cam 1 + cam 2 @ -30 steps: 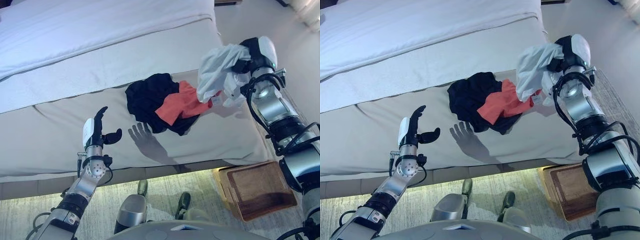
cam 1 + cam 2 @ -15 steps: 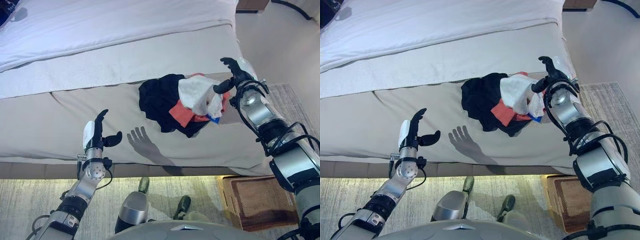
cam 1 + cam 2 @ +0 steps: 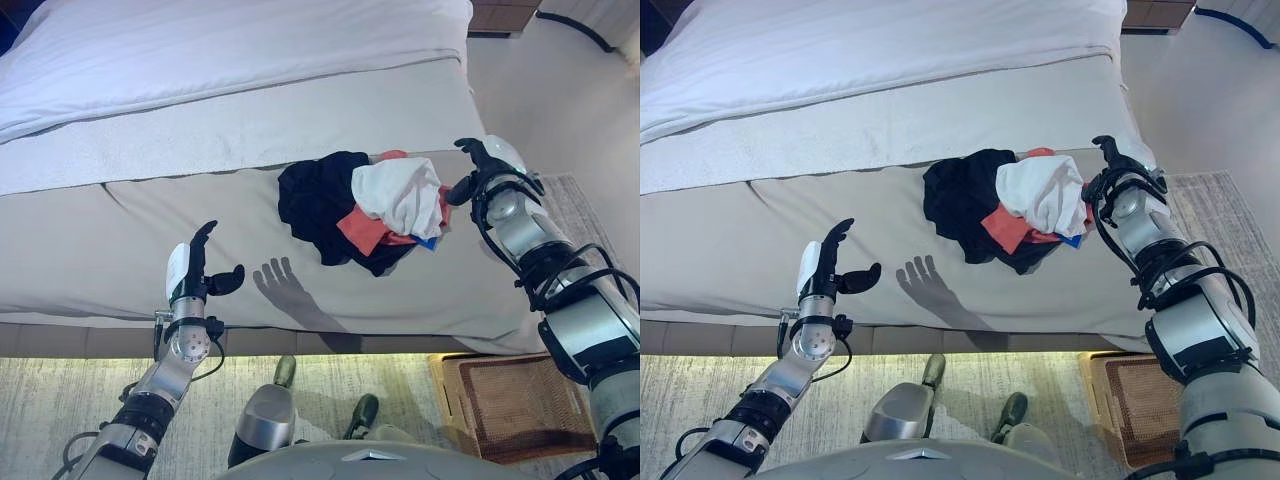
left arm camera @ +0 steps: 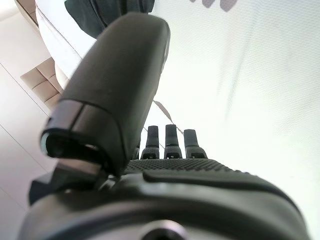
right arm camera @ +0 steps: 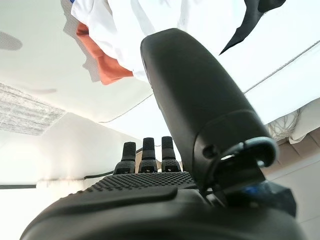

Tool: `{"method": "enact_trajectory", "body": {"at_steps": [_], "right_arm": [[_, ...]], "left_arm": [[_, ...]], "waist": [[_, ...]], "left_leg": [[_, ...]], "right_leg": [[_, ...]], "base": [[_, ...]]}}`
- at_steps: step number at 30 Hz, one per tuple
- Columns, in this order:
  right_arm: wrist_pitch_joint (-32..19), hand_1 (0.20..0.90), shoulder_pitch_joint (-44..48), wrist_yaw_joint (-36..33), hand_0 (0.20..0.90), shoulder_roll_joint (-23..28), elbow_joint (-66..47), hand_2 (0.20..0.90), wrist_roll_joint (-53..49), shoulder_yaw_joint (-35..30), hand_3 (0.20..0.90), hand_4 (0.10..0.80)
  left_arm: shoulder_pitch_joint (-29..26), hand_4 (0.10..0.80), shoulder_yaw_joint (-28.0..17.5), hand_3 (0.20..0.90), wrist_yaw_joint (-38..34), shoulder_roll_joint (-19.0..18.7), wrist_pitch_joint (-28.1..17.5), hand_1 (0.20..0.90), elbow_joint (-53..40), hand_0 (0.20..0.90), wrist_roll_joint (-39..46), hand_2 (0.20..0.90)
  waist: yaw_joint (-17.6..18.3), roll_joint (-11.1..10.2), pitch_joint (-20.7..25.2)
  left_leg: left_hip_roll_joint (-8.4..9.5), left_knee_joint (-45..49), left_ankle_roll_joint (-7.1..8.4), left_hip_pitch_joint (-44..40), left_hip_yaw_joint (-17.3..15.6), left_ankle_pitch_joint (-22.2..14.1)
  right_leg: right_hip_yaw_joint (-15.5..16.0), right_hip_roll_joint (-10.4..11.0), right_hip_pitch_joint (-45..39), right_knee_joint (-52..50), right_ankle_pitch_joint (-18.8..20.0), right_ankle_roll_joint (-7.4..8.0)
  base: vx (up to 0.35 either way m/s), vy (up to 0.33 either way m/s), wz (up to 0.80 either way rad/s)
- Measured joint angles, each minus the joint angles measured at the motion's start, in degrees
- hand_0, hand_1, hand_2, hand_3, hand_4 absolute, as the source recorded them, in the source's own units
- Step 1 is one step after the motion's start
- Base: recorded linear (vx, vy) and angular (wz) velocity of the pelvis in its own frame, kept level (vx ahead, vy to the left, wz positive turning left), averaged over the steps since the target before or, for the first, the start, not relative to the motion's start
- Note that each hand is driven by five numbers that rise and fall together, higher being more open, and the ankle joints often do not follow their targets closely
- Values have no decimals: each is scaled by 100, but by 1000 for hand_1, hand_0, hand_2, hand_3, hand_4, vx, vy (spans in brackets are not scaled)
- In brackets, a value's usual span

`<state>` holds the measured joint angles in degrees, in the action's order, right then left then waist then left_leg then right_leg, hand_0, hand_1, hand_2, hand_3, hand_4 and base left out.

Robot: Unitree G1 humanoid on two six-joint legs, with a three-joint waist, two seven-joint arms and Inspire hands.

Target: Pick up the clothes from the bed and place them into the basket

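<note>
A heap of clothes lies near the right end of the bed (image 3: 120,230): a white garment (image 3: 400,195) on top, a red-orange one (image 3: 362,228) under it, a black one (image 3: 315,195) to the left, and a bit of blue cloth (image 3: 428,242) at the edge. My right hand (image 3: 478,172) hovers open just right of the white garment, holding nothing. My left hand (image 3: 190,272) stands open over the bed's front left part, far from the heap. The brown basket (image 3: 500,400) sits on the floor at the lower right.
A white duvet (image 3: 200,50) covers the far half of the bed. A pale rug (image 3: 50,400) lies along the bed's front. A wooden nightstand (image 3: 505,15) stands at the top right.
My right hand, shut on the white garment one second ago, has let it go; the garment now lies on the heap. The hand has moved lower. The camera view shifted.
</note>
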<state>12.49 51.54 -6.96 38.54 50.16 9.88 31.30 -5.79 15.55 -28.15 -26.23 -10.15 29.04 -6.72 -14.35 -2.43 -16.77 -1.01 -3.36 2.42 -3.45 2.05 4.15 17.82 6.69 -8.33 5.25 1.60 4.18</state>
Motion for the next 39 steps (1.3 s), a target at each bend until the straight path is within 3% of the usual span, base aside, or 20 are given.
{"method": "enact_trajectory", "body": {"at_steps": [12,15,19,25,27,29,30,32,39], "right_arm": [[-10,900,1,-131,900,-551,353,900,48,289,900,800],[-12,900,89,-143,900,-575,522,900,72,345,900,800],[11,900,487,-254,900,-571,1028,900,81,354,900,800],[153,900,893,-300,900,-582,1453,900,97,357,900,800],[239,815,1036,-319,815,-553,1563,815,111,354,801,701],[282,674,1104,-387,674,-542,1641,674,228,353,636,536],[301,507,1105,-416,507,-534,1652,507,266,353,442,342],[394,300,1138,-501,300,-507,1648,300,286,355,200,100],[502,300,1161,-568,300,-395,1647,300,324,355,200,100]], "left_arm": [[50,800,256,900,-1,-114,-30,900,0,900,11,900],[24,800,328,900,-11,-107,-171,900,0,900,41,900],[-113,800,523,900,-24,-62,-374,900,-5,900,69,900],[-279,800,575,900,-58,-59,-399,900,-25,900,235,900],[-328,800,646,900,-61,-70,-399,900,-25,900,259,900],[-349,800,702,900,-61,-70,-398,900,-25,900,276,900],[-332,800,716,900,-61,-70,-399,900,-26,900,276,900],[-331,800,716,900,-69,-100,-399,900,-27,900,278,900],[-377,800,714,900,-125,-185,-407,900,-120,900,283,900]], "waist": [[-145,105,7],[-196,323,-119],[-330,842,-532],[-462,917,-979],[-478,911,-1112],[-485,911,-1192],[-501,910,-1193],[-549,910,-1193],[-576,909,-1193]], "left_leg": [[36,15,34,586,282,169],[79,146,27,761,376,179],[125,393,27,1019,428,179],[122,442,63,1260,513,267],[154,507,63,1332,541,267],[213,509,50,1335,554,276],[235,509,48,1335,553,277],[256,509,45,1335,549,280],[246,510,28,1318,530,291]], "right_leg": [[245,8,439,-3,9,-14],[326,64,580,-132,6,-13],[341,142,826,-419,3,-10],[376,231,1262,-977,-215,1],[393,316,1415,-1275,-344,0],[399,426,1523,-1561,-484,14],[394,471,1569,-1662,-522,21],[379,507,1609,-1754,-562,33],[358,492,1601,-1750,-560,33]], "base": [[-85,26,12],[-99,58,13],[-68,27,4],[-15,-16,8],[-11,6,11],[-11,-3,10],[-12,-7,5],[0,0,0],[-1,0,0]]}}
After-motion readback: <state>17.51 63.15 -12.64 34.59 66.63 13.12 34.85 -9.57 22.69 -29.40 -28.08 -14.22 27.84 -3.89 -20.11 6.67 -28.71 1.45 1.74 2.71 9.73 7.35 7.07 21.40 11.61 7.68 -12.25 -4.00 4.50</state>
